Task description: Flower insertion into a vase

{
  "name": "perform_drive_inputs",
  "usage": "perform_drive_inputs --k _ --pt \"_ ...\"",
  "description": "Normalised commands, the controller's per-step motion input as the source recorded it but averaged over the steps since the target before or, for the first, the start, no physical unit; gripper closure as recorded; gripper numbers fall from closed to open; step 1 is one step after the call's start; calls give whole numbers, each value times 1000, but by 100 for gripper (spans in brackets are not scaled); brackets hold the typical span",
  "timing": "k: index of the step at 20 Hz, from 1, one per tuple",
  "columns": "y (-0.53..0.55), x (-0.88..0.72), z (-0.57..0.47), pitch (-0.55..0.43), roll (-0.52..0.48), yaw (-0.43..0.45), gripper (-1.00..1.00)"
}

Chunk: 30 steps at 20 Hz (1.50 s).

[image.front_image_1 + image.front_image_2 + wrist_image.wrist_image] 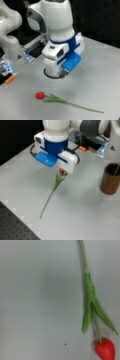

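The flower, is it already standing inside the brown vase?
No, the flower lies flat on the table, apart from the vase.

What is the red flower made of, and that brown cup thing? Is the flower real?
The flower, lying flat on the table, looks artificial, perhaps plastic or fabric: smooth, evenly red bud, stiff thin stem, tidy green leaves. A real tulip cannot be ruled out. The vase looks like wood or cork: dull, matte brown wall with no shine. It might be painted plastic instead.

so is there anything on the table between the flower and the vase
No, in a front view the table between the flower and the vase is bare.
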Motion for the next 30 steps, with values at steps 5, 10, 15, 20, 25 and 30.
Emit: perform_drive_inputs --k 5,10,15,20,25,30 --pt "-272 206 -161 44 20 119 -100" --pt "-87 253 -157 42 15 -21 -100" --pt "-51 291 -224 50 47 -73 -100" --pt "-152 249 -250 84 76 -33 -100" --pt "-178 114 -83 109 90 21 -100" --pt "-63 43 -111 43 102 14 -100"
